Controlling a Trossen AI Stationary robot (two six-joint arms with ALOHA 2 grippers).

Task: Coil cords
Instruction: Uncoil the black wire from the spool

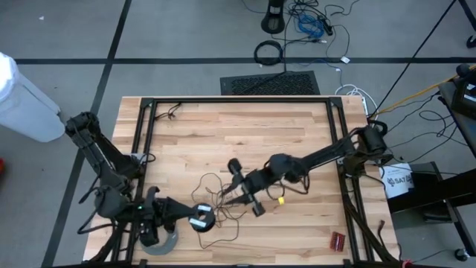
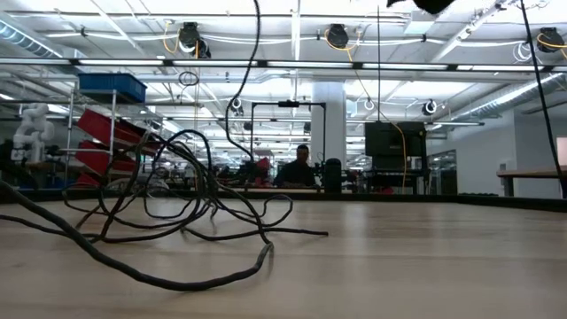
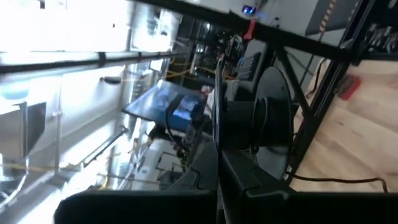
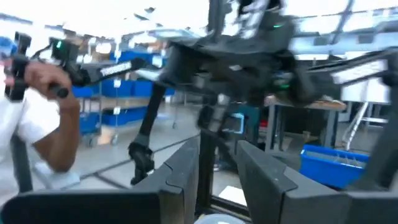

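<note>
Nearest the low camera, the long thin dark wire (image 2: 190, 199) sprawls in loose loops on the pale wooden table (image 1: 297, 134), one strand trailing across the boards. From above, the tangle lies near the table's middle, toward the front edge. The left tool (image 1: 195, 219), clenched, holds the small round black disc (image 1: 202, 220) that the wire joins, just beside the wide grey tape roll (image 1: 162, 240). The right tool (image 1: 236, 195) moves high above the tangle with its fingers (image 4: 186, 171) partly apart and empty. A person's arm shows beyond in the right wrist view.
</note>
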